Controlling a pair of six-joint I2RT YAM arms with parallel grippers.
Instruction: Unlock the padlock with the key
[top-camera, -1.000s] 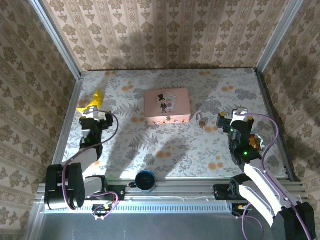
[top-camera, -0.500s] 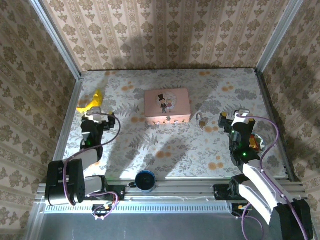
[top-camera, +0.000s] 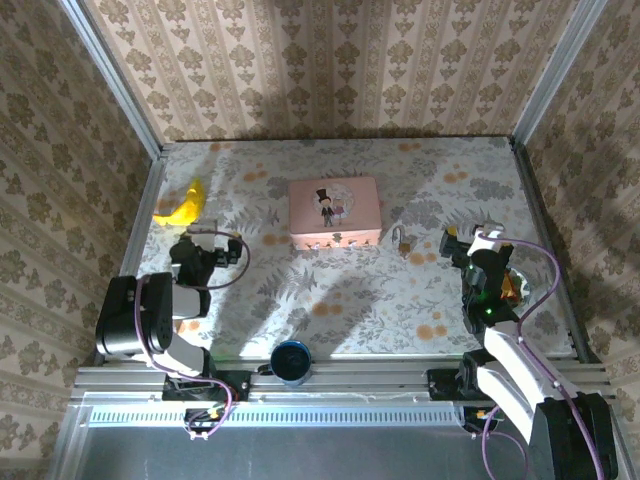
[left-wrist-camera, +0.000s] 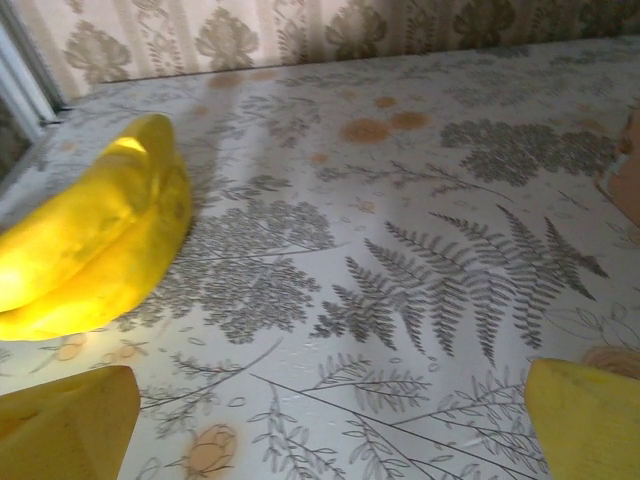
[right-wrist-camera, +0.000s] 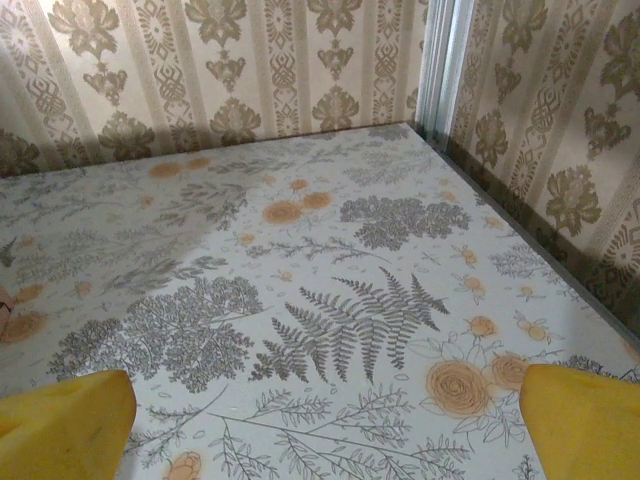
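Your left gripper (top-camera: 207, 249) stands wide open near the banana (top-camera: 182, 205), holding nothing; your right gripper (top-camera: 468, 234) is equally open, just right of the padlock (top-camera: 402, 240), which lies on the table (top-camera: 350, 292) beside the near right corner of the pink box (top-camera: 335, 210)

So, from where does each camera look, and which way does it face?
Top external: above and behind the bases, looking down on the table; left arm and right arm show.
Left wrist: low, facing the far wall past the banana; yellow fingertips show.
Right wrist: low, facing the far right corner; yellow fingertips show.
Shared: top external and left wrist both see the banana.
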